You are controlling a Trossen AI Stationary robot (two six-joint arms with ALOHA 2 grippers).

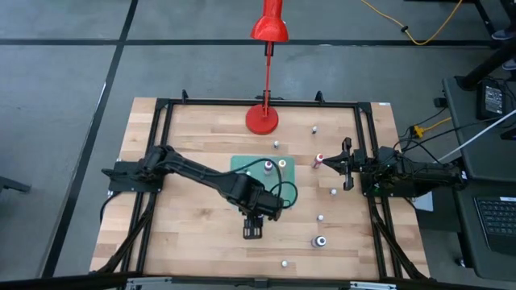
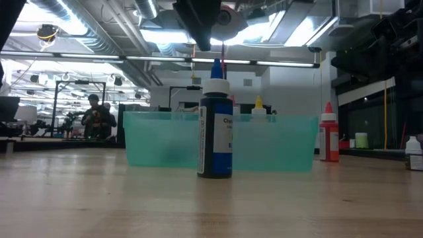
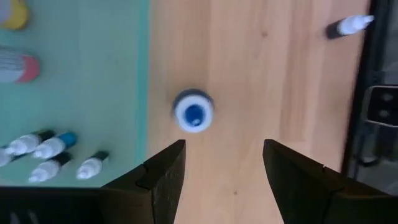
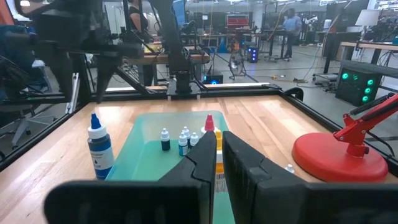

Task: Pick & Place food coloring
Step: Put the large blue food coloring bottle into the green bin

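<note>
— Where was the bottle point(image 3: 193, 111)?

— Upright on the tabletop point(image 3: 267, 81) just beside the green tray point(image 3: 93, 93), under my released left tool point(image 3: 222, 163). Light, slick plastic, I judged; grip its body. Right tool point(image 4: 219, 160) sat clenched.

Overhead: straight down, far enough to take in the whole wooden table point(image 1: 193, 242) and both arms. Low: at tabletop height, level across the boards, very near a blue-capped bottle point(image 2: 215, 119) at frame centre, teal tray point(image 2: 158, 142) behind it. Left wrist: straight down and close, the same bottle's cap point(image 3: 193, 112) mid-frame, tray edge at left. Right wrist: low, nearly level across the table, tray at centre, red lamp base point(image 4: 339, 155) at right.
</note>
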